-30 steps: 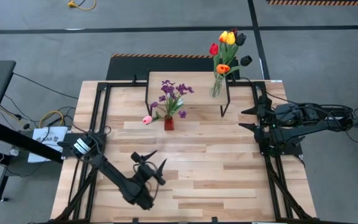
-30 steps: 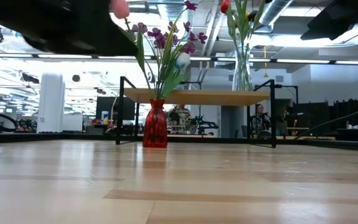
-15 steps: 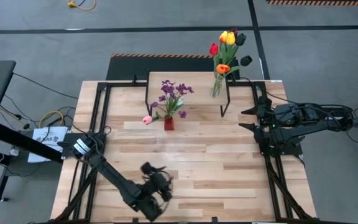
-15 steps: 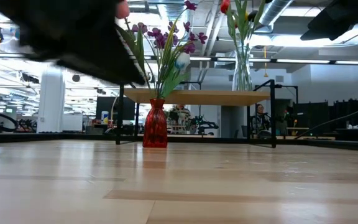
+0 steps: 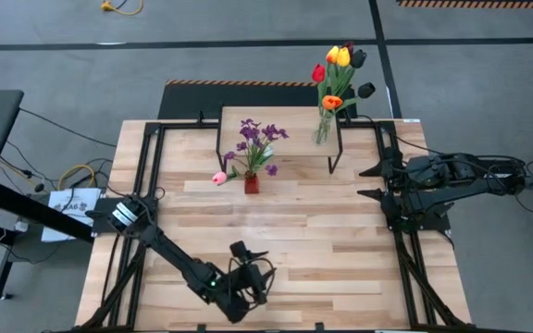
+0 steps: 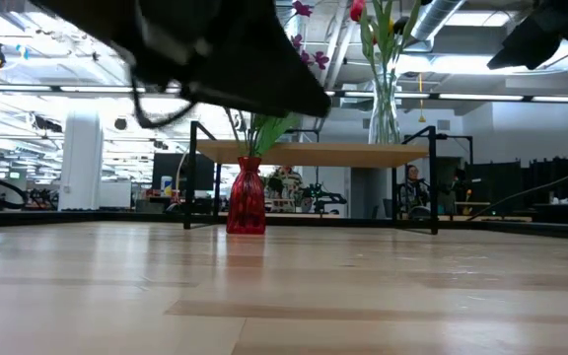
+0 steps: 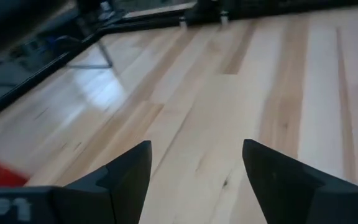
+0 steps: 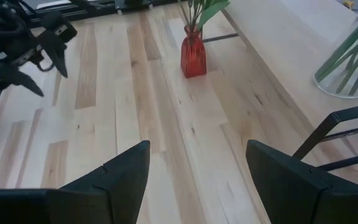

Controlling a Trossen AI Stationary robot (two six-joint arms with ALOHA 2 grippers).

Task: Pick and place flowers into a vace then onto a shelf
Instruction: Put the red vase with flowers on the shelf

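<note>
Purple flowers and a drooping pink tulip stick by their stems into a small red vase. This vase stands on the table just in front of the shelf. Red, yellow, orange and dark tulips stand in a glass vase on the shelf's right end. My left gripper hovers open near the table's near edge, well short of the red vase, with only bare table between its fingers. My right gripper waits open at the table's right side.
Black frame rails run along the table's left and right sides. Bare plank table lies between the two arms. In the low view the left arm crosses the upper part of the picture in front of the red vase.
My left gripper has moved toward the table's right edge along the near side. It has turned from pointing at the far edge to pointing toward the right. It has stayed open with nothing in it. The vases and flowers have not moved.
</note>
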